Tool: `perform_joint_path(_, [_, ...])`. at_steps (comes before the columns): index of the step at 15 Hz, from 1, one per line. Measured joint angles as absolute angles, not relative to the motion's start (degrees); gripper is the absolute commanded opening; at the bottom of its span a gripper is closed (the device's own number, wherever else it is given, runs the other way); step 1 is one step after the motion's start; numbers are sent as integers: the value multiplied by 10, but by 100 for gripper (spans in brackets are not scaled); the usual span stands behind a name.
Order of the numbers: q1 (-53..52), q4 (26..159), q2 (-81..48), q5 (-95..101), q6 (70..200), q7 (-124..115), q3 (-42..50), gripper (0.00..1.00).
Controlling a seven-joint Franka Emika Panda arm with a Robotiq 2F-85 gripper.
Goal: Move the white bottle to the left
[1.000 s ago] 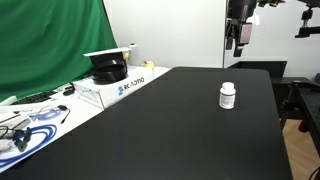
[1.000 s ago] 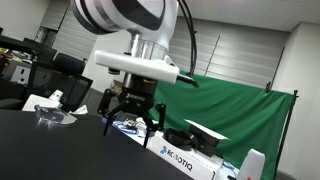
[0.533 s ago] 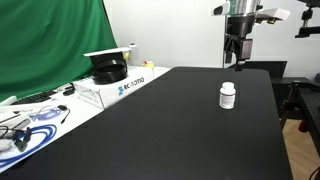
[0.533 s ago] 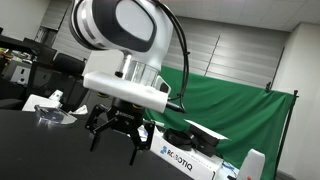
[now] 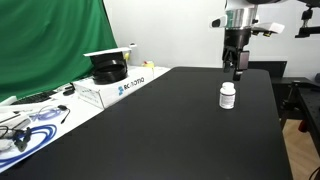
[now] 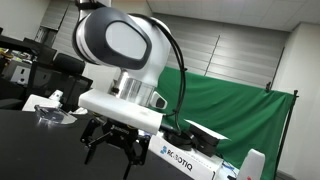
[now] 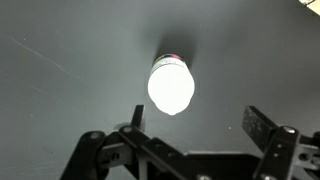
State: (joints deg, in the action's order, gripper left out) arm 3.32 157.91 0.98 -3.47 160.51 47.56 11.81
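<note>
The white bottle (image 5: 228, 95) is small and round, with a white cap and a darker band around its middle. It stands straight up on the black surface (image 5: 170, 130). In the wrist view its cap (image 7: 171, 87) looks bright white from above.

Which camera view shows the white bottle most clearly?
An exterior view: the white bottle stands upright on the black table, seen whole from the side. The wrist view shows it from above, overexposed. It shows in no further view.
</note>
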Motion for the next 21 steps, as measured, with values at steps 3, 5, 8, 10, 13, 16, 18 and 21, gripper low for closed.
perform_joint_path(3, [39, 1567, -17, -46, 1627, 484, 106, 100])
perform_joint_path(5, [46, 1559, -34, -46, 1642, 485, 95, 100])
perform_joint_path(8, [58, 1551, -58, -44, 1660, 485, 78, 100])
perform_joint_path(10, [66, 1548, -74, -28, 1670, 484, 74, 100])
perform_joint_path(13, [78, 1543, -94, 6, 1682, 482, 74, 100])
perform_joint_path(16, [89, 1539, -110, 30, 1692, 482, 73, 100])
perform_joint_path(18, [93, 1537, -116, 39, 1696, 482, 72, 74])
perform_joint_path(21, [93, 1536, -120, 71, 1699, 462, 76, 53])
